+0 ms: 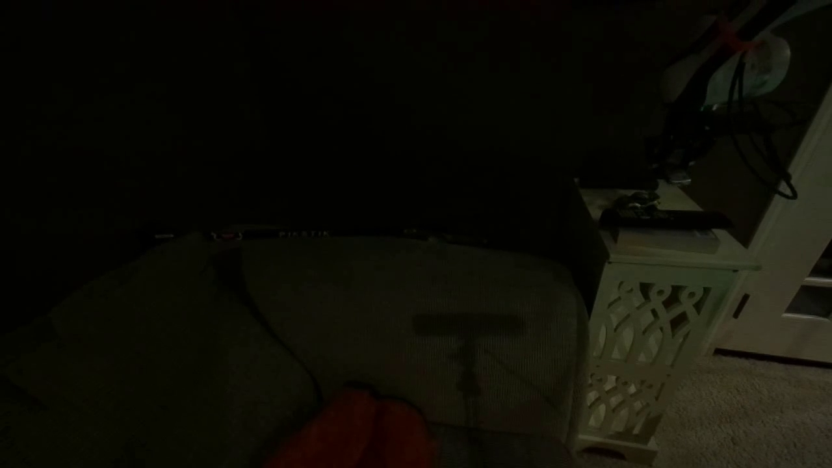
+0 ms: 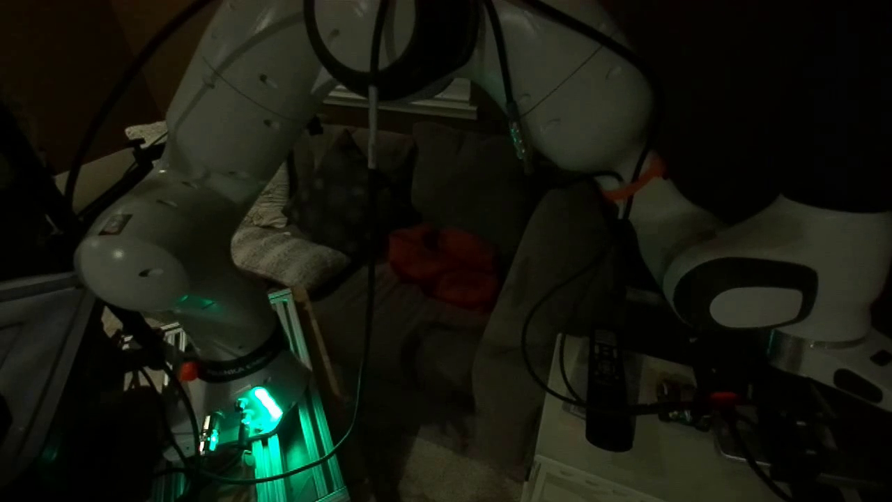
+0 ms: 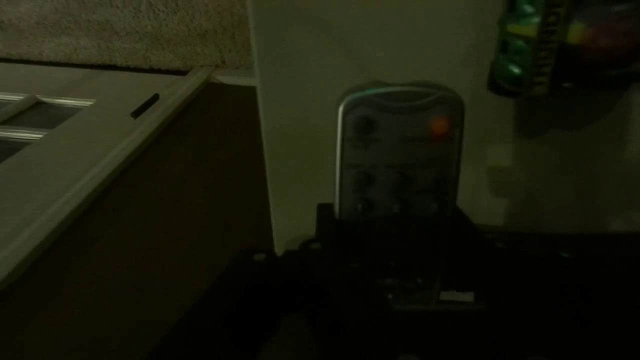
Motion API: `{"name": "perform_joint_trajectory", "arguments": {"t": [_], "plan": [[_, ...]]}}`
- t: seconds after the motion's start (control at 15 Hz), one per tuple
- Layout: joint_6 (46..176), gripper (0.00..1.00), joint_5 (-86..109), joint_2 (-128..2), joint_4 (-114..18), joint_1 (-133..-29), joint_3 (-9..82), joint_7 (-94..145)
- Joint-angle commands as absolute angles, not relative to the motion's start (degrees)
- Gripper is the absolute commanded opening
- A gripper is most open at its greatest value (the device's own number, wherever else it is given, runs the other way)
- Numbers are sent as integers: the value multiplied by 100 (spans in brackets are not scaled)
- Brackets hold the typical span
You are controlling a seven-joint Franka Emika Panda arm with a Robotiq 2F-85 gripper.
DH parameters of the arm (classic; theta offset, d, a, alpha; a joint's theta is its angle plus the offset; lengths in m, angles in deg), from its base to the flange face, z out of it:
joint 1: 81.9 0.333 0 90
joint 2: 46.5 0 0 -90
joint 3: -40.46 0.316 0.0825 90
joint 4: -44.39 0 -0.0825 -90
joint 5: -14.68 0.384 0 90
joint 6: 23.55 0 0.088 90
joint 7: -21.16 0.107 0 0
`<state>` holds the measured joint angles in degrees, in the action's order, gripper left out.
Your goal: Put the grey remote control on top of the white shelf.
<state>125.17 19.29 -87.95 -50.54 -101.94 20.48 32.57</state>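
The gripper (image 3: 394, 215) has its fingers pinching the sides of the grey remote control (image 3: 400, 150), which is over the top of the white shelf (image 1: 630, 369), toward the far end in an exterior view; whether it touches that surface cannot be determined. Nearer, a black remote (image 1: 666, 220) lies on a pale flat box (image 1: 668, 241), a shiny packet (image 1: 640, 200) just behind.

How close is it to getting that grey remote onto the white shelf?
Looks done: the pick-up; the end effector grips the grey remote control. In hand: the placing; the wrist view shows the top of the white shelf behind it. Left, probably: setting it down and letting go; darkness hides whether it touches yet.
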Motion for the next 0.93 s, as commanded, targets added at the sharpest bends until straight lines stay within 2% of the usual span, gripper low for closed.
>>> {"name": "perform_joint_trajectory", "arguments": {"t": [0.0, 0.87], "plan": [[11937, 29, 1542, -8862, -4791, -10218, 1788, 3276], [10349, 29, 1669, -8982, -4431, -10555, 2111, 3134]]}}
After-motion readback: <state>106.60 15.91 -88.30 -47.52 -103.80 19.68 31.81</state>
